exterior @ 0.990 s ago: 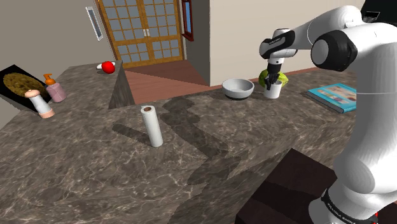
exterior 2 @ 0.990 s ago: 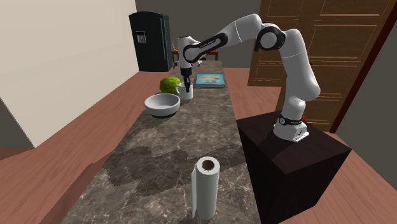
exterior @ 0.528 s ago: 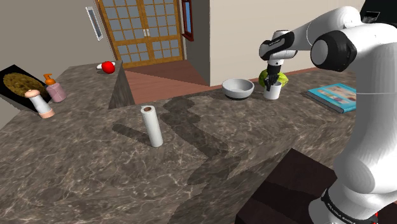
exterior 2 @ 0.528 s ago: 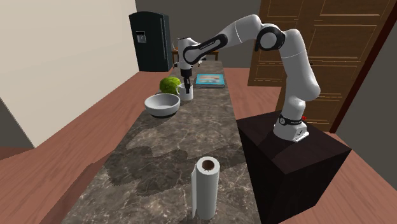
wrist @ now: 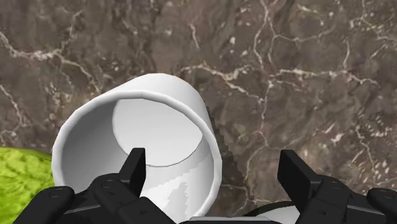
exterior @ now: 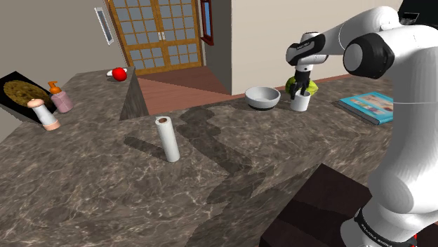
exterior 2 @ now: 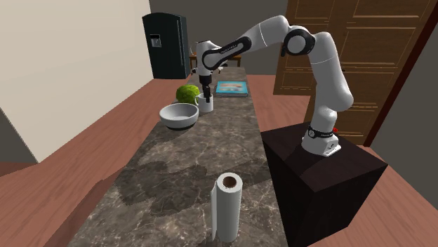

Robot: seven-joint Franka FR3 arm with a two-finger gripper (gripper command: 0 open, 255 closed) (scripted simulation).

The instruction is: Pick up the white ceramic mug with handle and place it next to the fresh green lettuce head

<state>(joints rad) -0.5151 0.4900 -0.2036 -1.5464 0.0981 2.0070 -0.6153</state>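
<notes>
The gripper (wrist: 214,170) is open, its two black fingers (wrist: 133,167) standing wide apart. It holds nothing. It hangs directly over the white mug (wrist: 153,124), which stands upright on the counter. One finger is above the mug's opening and the other is outside, over the stone, so one side of the mug's wall lies between them. I cannot tell if a fingertip touches the rim.

In the shoulder view the gripper (exterior: 300,88) is just above the mug (exterior: 301,102), and the green lettuce (exterior: 311,85) is just beside the mug, on its far side. In the wrist view the lettuce (wrist: 19,181) shows close to the mug.

A little farther from the gripper stands a grey bowl (exterior: 262,97), and on the other side lies a blue book (exterior: 368,107). Well apart from the gripper stands a white paper roll (exterior: 167,139).

The counter (exterior: 105,182) is dark brown stone with pale veins. At its far end, well away from the gripper, are a pink pump bottle (exterior: 61,99) and a red round thing (exterior: 120,73). Behind them is a wooden door with glass panes (exterior: 158,35). In the second exterior view a black fridge (exterior 2: 165,45) stands beyond the gripper (exterior 2: 206,95), and the floor is reddish wood.
</notes>
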